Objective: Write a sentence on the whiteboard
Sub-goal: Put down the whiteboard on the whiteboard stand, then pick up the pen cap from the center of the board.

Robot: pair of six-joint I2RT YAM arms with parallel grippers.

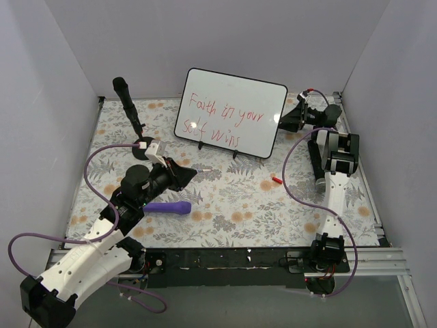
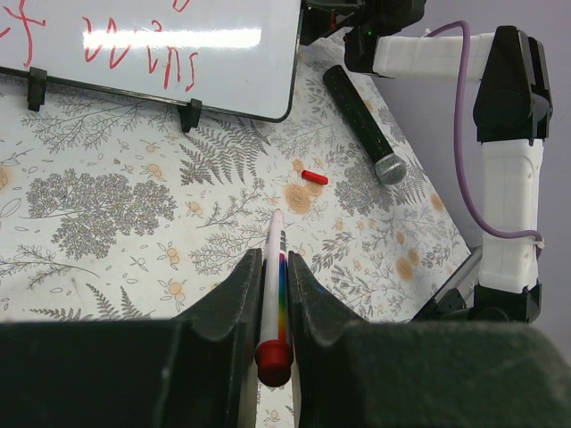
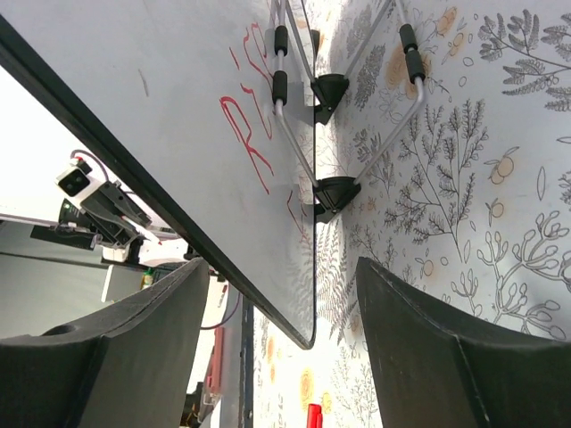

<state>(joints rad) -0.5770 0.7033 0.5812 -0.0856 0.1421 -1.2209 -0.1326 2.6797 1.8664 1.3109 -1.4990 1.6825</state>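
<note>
The whiteboard (image 1: 235, 102) stands on black feet at the back centre. The sentence (image 1: 217, 120) is on it in two red lines, "Faith in your / self wins". My left gripper (image 1: 188, 175) is in front of the board, apart from it, and is shut on a white marker pen (image 2: 277, 267) with a rainbow stripe and a red end. The pen's tip points toward the board's lower right. My right gripper (image 3: 281, 267) is open, and its jaws straddle the board's right edge (image 3: 268, 276) without visibly touching it. Red lettering (image 3: 248, 138) shows in the right wrist view.
A small red cap (image 1: 276, 180) lies on the floral mat right of centre. A purple object (image 1: 168, 208) lies by the left arm. A black microphone (image 1: 126, 102) stands at the back left. Another microphone (image 2: 364, 125) lies by the right arm.
</note>
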